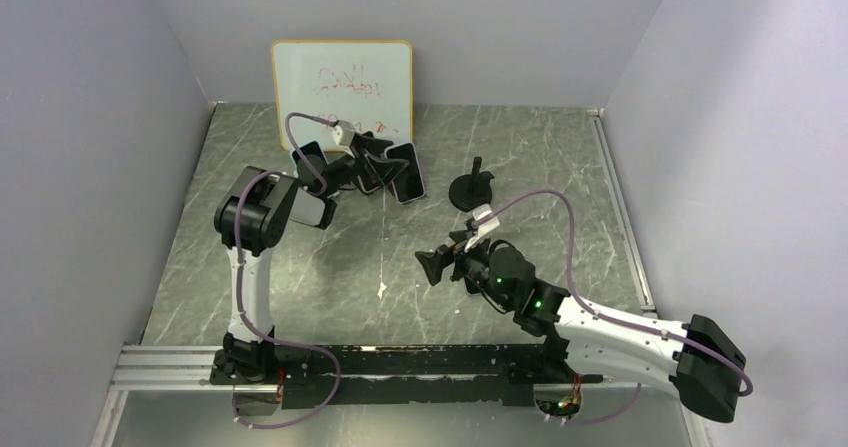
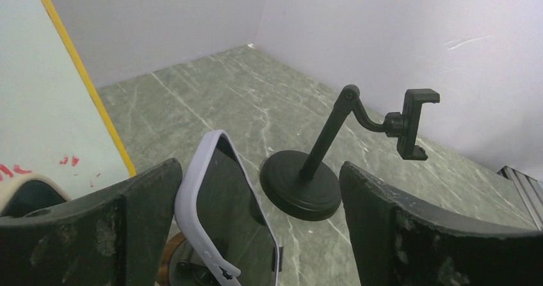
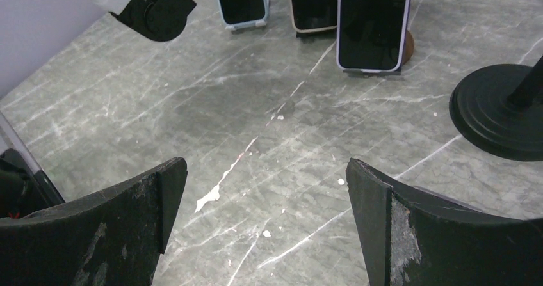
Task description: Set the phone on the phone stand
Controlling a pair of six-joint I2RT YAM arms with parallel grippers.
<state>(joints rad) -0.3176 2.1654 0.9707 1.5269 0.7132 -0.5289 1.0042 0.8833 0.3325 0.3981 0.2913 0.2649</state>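
- The left claw (image 2: pixel 259 169) is open. Its two fingers stand wide on either side of the phone (image 2: pixel 227 219), at the bottom centre of the left wrist view.
- The right-hand finger is well clear of the phone. The left-hand finger sits just beside the phone's pale edge, and I cannot tell whether they touch.
- The phone, in a lilac case, stands on its short end with its long axis pointing up and leaning back. Its foot sits on a small wooden rest (image 3: pixel 408 43), so it may already count as placed.
- The black stand (image 2: pixel 301 185) is just right of the phone in the left wrist view, and its clamp (image 2: pixel 413 123) in the right half of the frame is empty.
- If the black stand is the goal, the move goes rightward and up from the phone to that clamp.
- The right claw (image 3: pixel 266 171) is open and holds nothing. It hangs partly over another phone lying on the table at lower centre of the top view, apart from both the lilac phone and the stand.
- The left claw is by far the nearer to the phone, while the black stand lies about midway between the two claws.
- Two other phones (image 3: pixel 242 1) stand in a row to the left of the lilac one, at the top of the right wrist view.
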